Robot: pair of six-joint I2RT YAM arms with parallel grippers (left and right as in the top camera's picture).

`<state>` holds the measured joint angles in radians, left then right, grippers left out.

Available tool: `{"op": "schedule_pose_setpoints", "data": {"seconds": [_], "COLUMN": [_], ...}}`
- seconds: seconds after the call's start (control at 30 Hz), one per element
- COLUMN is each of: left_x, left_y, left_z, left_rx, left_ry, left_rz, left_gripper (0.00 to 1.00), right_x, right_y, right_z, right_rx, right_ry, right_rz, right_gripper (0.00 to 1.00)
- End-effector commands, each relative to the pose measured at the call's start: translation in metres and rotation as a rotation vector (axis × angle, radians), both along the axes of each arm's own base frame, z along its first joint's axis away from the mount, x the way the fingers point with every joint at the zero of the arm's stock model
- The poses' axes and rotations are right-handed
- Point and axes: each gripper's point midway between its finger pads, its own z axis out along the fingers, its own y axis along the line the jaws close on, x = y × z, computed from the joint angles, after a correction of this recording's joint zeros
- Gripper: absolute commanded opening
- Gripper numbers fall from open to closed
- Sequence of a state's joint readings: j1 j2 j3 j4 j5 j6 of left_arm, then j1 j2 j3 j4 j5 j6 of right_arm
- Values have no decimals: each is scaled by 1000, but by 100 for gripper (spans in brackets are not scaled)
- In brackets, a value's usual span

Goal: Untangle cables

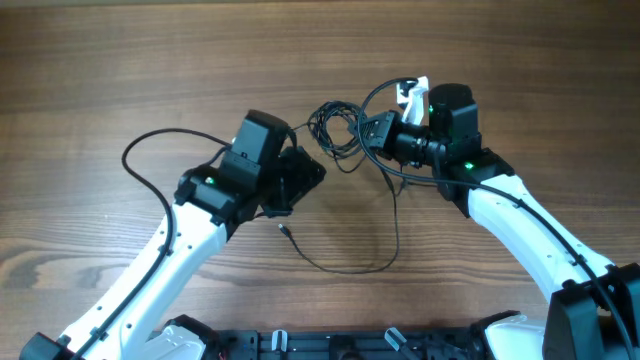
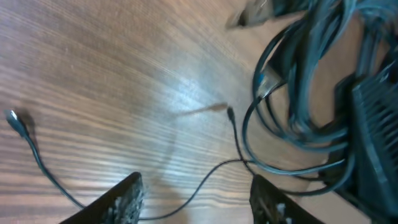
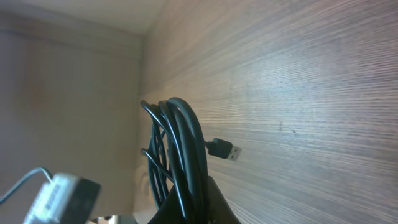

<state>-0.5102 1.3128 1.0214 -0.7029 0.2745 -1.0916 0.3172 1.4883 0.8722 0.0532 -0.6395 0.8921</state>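
The thin, dark, bendy cables (image 1: 335, 125) hang in a loopy bunch above the brown wooden tabletop (image 1: 120, 70), between the two arms and up near the far side. The right end effector (image 1: 372, 132) is clenched on the bunch. Its own view shows the dark loops squeezed at the bottom and standing up out of the grip. The left end effector (image 2: 198, 202) is released. Its two black fingers (image 2: 127, 199) are about half open and well above the wood. One loose strand (image 2: 205, 180) lies on the table, well below them, and nothing is pinched yet.

I think the job now is to catch that strand. To do it well, the left arm should get the strand in the middle of the gap, then close softly on that one strand and not on the loops beside it. The right side should hold firm so the bunch does not slide. A slow pull away from the bunch looks best, so no knot gets tight.

From above, a long tail of cable (image 1: 395, 215) runs from the bunch toward the near edge and bends round to the left. It ends in a small metal plug (image 1: 282, 228) that points at the left arm. I cannot tell if it is the same strand
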Motion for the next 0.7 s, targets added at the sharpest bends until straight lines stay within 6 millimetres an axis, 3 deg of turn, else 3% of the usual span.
{"op": "schedule_pose_setpoints", "data": {"seconds": [0.0, 0.27, 0.67], "left_x": [-5, 4, 11], "left_y": [-5, -12, -25], "left_z": [-4, -11, -29], "left_rx": [3, -50, -58], "left_ry": [46, 21, 53], "left_rz": [48, 89, 77], "left_gripper": [56, 58, 59], "right_x": [-3, -15, -13], "right_y": [6, 15, 21], "right_z": [3, 10, 30], "right_rx": [64, 176, 256], "right_ry": [64, 211, 191], "right_rz": [7, 24, 54], "right_gripper": [4, 4, 4]}}
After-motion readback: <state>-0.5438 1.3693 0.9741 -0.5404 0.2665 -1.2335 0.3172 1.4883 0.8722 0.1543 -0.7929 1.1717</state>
